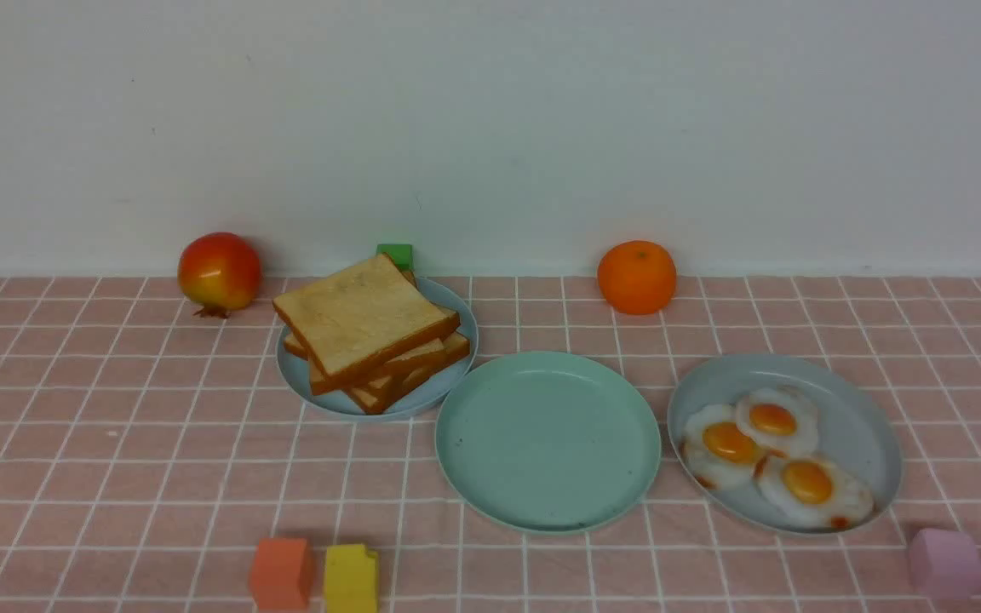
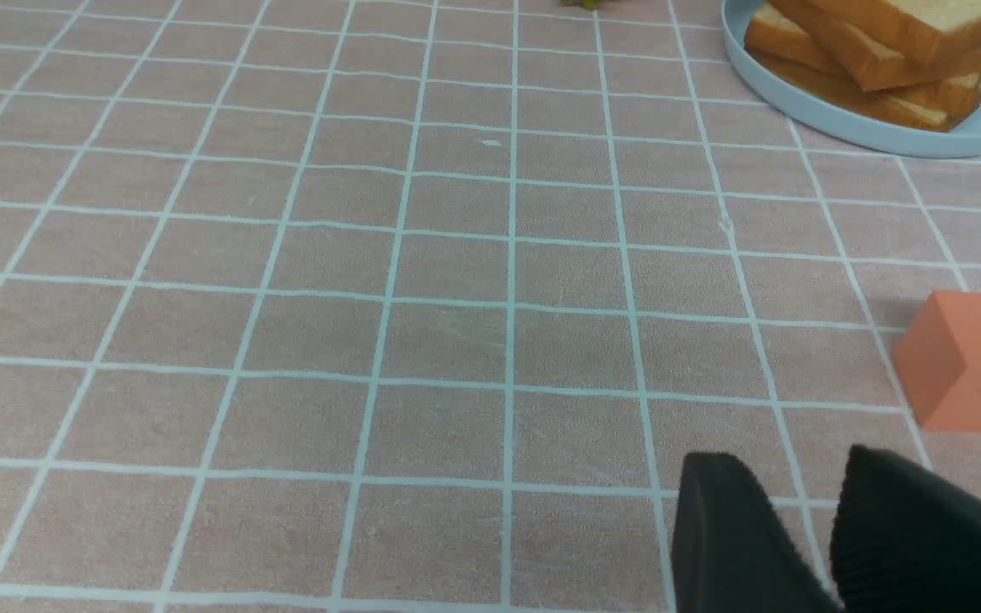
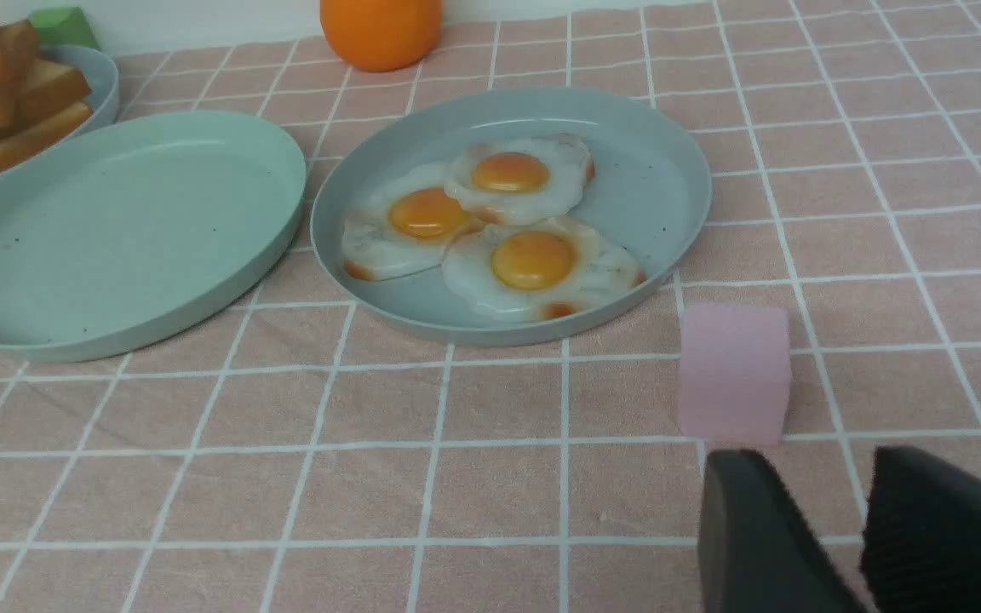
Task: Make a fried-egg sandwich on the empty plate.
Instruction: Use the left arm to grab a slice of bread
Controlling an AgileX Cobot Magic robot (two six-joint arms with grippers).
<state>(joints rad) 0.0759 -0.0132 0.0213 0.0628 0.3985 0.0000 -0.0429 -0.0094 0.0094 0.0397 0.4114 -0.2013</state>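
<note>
Front view: left gripper is hovering with fingers slightly apart, gripping nothing | right gripper is gaping likewise, empty | round mint-green plastic plate is lying empty | square golden toast slices are sitting stacked just left of it | white toy fried eggs are lying just right of it

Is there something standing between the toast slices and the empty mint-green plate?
Nothing visible does. The stack of square golden toast slices sits on its pale blue-grey round plate right beside the round mint-green plastic plate, with no object between them.
</note>
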